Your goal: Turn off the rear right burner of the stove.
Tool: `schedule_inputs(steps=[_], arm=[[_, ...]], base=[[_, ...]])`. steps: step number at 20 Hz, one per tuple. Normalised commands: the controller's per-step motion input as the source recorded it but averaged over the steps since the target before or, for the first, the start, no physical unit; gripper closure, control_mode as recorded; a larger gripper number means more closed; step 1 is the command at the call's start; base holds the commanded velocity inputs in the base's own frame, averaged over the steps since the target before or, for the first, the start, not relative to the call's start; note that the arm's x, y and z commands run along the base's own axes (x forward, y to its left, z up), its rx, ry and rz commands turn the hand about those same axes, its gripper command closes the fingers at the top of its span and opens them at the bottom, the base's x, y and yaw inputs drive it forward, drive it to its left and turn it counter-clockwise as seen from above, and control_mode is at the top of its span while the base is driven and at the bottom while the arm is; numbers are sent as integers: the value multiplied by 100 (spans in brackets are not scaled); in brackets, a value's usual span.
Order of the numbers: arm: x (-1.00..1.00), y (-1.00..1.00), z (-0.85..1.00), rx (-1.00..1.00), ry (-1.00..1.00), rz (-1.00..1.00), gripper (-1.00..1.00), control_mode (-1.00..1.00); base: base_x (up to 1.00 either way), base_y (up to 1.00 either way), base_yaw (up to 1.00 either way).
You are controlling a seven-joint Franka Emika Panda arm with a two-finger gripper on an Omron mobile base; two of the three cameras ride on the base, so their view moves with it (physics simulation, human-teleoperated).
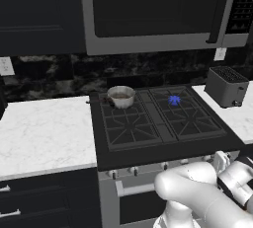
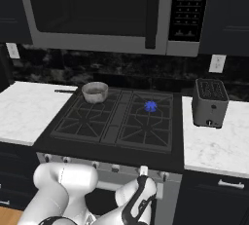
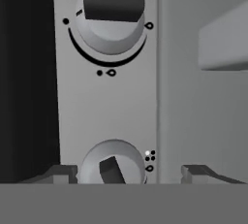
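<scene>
The stove (image 1: 129,151) is a wide black range with cast-iron grates and a steel front. A blue flame burns on its rear right burner (image 1: 174,100) (image 2: 151,106). My gripper (image 2: 143,171) (image 1: 219,159) is down at the stove's front panel, near the right end of the knob row. In the hand view it (image 3: 128,173) is open. The fingertips (image 3: 58,172) stand on either side of a silver knob (image 3: 112,165), apart from it. A second silver knob (image 3: 111,17) with a dark bar sits further up the panel.
A small steel pot (image 1: 121,96) sits on the rear left grate. A toaster (image 1: 226,86) stands on the white counter right of the stove. The microwave (image 2: 112,12) hangs above. The oven's bar handle (image 3: 223,39) runs beside the knobs.
</scene>
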Motion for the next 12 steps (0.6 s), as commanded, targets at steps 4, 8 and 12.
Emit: schedule_inputs(steps=[4, 8, 12], arm=[[2, 3, 8, 0, 0, 0, 100, -100], [10, 15, 15, 0, 0, 0, 100, -100], [19, 20, 18, 0, 6, 0, 100, -100]], base=[[0, 0, 0], [0, 0, 0], [0, 0, 0]])
